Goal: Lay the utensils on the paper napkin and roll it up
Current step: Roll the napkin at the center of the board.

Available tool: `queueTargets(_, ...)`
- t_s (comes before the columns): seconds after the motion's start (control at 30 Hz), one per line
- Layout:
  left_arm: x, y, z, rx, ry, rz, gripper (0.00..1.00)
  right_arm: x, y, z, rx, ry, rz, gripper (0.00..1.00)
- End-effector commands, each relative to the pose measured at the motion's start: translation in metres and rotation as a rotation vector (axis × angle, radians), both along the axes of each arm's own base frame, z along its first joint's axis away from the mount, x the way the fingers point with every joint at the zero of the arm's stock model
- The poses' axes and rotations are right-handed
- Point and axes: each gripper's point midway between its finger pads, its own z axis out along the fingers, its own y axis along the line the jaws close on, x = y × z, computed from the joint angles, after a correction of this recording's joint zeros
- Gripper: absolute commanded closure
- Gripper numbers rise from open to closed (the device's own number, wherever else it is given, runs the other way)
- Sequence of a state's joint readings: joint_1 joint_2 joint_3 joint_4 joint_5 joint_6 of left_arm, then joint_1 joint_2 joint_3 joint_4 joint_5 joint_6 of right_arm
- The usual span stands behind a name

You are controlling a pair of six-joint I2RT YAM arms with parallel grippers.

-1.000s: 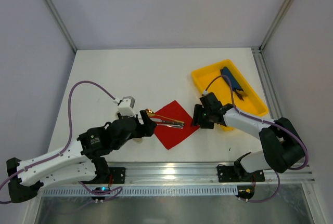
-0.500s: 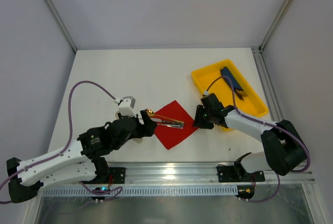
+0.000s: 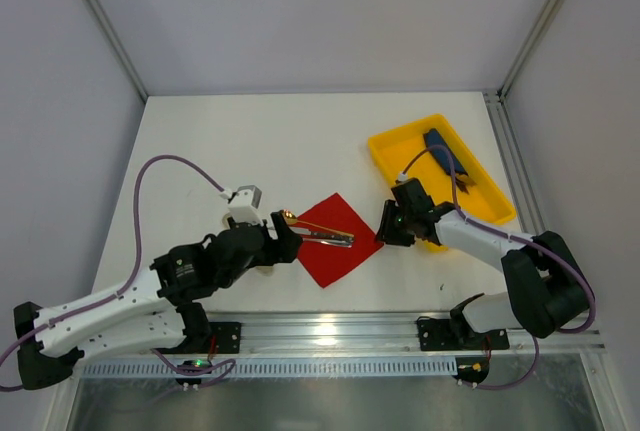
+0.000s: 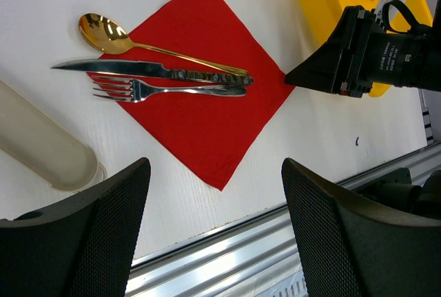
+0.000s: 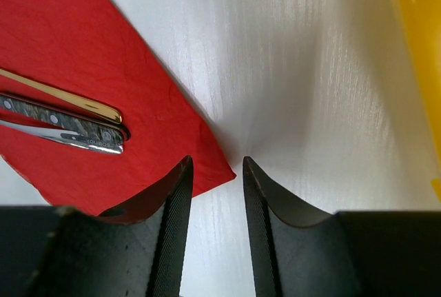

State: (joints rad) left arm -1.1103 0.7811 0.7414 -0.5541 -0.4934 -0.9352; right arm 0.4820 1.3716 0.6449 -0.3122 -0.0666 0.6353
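The red paper napkin [image 3: 338, 243] lies as a diamond on the white table. On it lie the utensils: a gold spoon [image 4: 103, 32], a fork [image 4: 172, 90] and a knife [image 4: 138, 69], side by side with their heads over its left corner. My left gripper [image 4: 215, 166] hovers wide open just left of the napkin, with nothing between its fingers. My right gripper [image 5: 216, 161] sits low at the napkin's right corner [image 5: 224, 169]. Its jaws are narrowed with a gap left, and the corner pokes into that gap. The handle ends [image 5: 89, 138] show at its left.
A yellow tray [image 3: 398, 151] stands at the back right, just beyond my right gripper, with a dark-blue oblong item [image 3: 445, 156] in it. A pale beige sleeve [image 4: 48, 145] lies left of the napkin. An aluminium rail [image 4: 241, 242] runs along the table's near edge.
My right gripper's jaws have narrowed around the napkin's right corner, and that wrist has shifted slightly. The left arm, napkin and utensils have not moved.
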Motion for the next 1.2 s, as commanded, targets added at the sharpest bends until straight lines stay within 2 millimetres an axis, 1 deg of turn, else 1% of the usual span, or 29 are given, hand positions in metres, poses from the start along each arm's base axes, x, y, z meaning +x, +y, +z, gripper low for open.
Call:
queueTargets(0.0,0.005,-0.006,0.012,-0.039,-0.025,0.001,0.21,0.01,0.005,0.005,0.025,-0.044,0.008,0.62)
queueTargets(0.27,0.005,-0.007,0.014,-0.03,-0.028,-0.003,0.21,0.006,0.009,0.002,0.042,-0.025,0.031,0.65)
queueTargets(0.57,0.005,-0.009,0.012,-0.023,-0.025,-0.008,0.21,0.002,-0.001,-0.005,0.0,-0.021,0.022,0.65)
queueTargets(0.77,0.006,-0.009,0.01,-0.021,-0.025,-0.007,0.21,0.003,0.001,-0.004,0.005,-0.028,0.031,0.65)
queueTargets(0.83,0.006,-0.01,0.01,-0.02,-0.026,-0.006,0.21,0.004,0.001,-0.004,0.004,-0.029,0.031,0.69)
queueTargets(0.87,0.007,-0.009,0.009,-0.015,-0.025,-0.003,0.21,0.005,0.002,-0.004,0.006,-0.03,0.033,0.75)
queueTargets(0.93,0.007,-0.008,0.007,-0.007,-0.022,0.0,0.21,0.006,0.005,-0.002,0.021,-0.035,0.04,0.79)
queueTargets(1.0,0.008,-0.007,0.003,0.002,-0.02,0.005,0.21,0.006,0.007,0.001,0.027,-0.039,0.048,0.87)
queueTargets(1.07,0.008,-0.008,0.001,0.008,-0.021,0.007,0.21,0.007,0.008,0.002,0.033,-0.044,0.061,0.88)
queueTargets(1.1,0.009,-0.008,-0.002,0.019,-0.017,0.01,0.21,0.007,0.01,0.004,0.036,-0.045,0.07,0.92)
queueTargets(1.17,0.01,-0.009,-0.005,0.031,-0.013,0.012,0.22,0.007,0.015,0.009,0.056,-0.053,0.101,0.94)
